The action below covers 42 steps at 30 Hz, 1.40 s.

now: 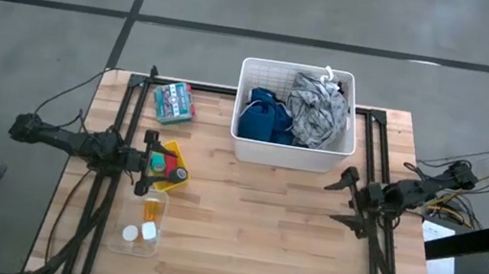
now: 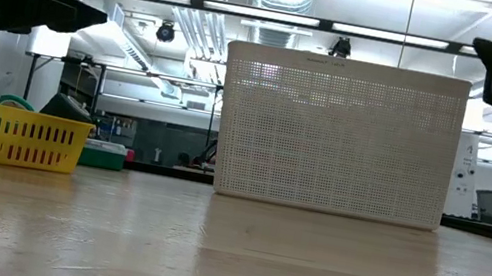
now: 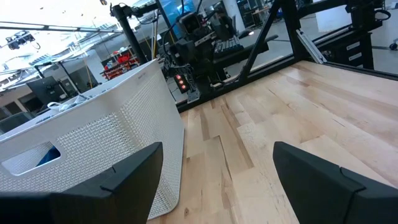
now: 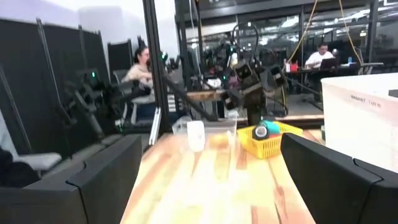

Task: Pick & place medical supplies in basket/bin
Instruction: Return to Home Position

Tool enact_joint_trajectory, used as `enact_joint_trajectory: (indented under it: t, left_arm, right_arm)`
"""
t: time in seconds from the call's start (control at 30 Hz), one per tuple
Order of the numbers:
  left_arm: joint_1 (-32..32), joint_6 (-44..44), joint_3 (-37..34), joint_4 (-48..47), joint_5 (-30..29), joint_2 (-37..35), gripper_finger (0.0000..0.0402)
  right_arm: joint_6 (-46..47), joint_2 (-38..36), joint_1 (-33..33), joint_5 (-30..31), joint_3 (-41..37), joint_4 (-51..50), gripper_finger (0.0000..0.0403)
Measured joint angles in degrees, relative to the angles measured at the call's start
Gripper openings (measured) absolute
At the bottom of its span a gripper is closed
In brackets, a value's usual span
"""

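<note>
Claws of both dark arms hung raised over the pale wooden counter, each with its fingers spread apart and nothing between them. Ahead of the right claw stood the large white slotted plastic tub, which held the dark blue garment and the grey-white patterned cloth. Just below the left claw sat the small yellow tray of tape rolls. Beside it, the clear rectangular plastic box held the small orange pill bottle and small white pieces. Sorting looked finished. One likely risk remained: if the left arm dipped while retreating, a finger could catch the tray's rim and spill the rolls. The right claw, swinging wide, could nudge the tub's near corner.
</note>
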<state>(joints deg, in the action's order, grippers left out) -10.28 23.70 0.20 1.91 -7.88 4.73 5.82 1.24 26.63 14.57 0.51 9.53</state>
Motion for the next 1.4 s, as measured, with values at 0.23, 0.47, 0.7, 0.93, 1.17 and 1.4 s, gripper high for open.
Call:
enact_joint_trajectory:
  t: [0.23, 0.47, 0.7, 0.93, 1.17, 1.4]
  left_arm:
    - [0.0, 0.0, 0.0, 0.0, 0.0, 0.0, 0.031]
    - [0.0, 0.0, 0.0, 0.0, 0.0, 0.0, 0.031]
    - [0.0, 0.0, 0.0, 0.0, 0.0, 0.0, 0.031]
    - [0.0, 0.0, 0.0, 0.0, 0.0, 0.0, 0.031]
    - [0.0, 0.0, 0.0, 0.0, 0.0, 0.0, 0.031]
    - [0.0, 0.0, 0.0, 0.0, 0.0, 0.0, 0.031]
  right_arm:
    - [-5.4, -0.1, 0.0, 0.0, 0.0, -5.3, 0.038]
    - [-5.9, -0.3, 0.0, 0.0, 0.0, -5.1, 0.038]
    - [-5.4, -1.0, 0.0, 0.0, 0.0, -5.3, 0.038]
    - [-5.6, 0.1, 0.0, 0.0, 0.0, -6.8, 0.038]
    - [-7.7, 0.1, 0.0, 0.1, 0.0, -6.8, 0.038]
    - [-7.5, 0.1, 0.0, 0.1, 0.0, -6.8, 0.038]
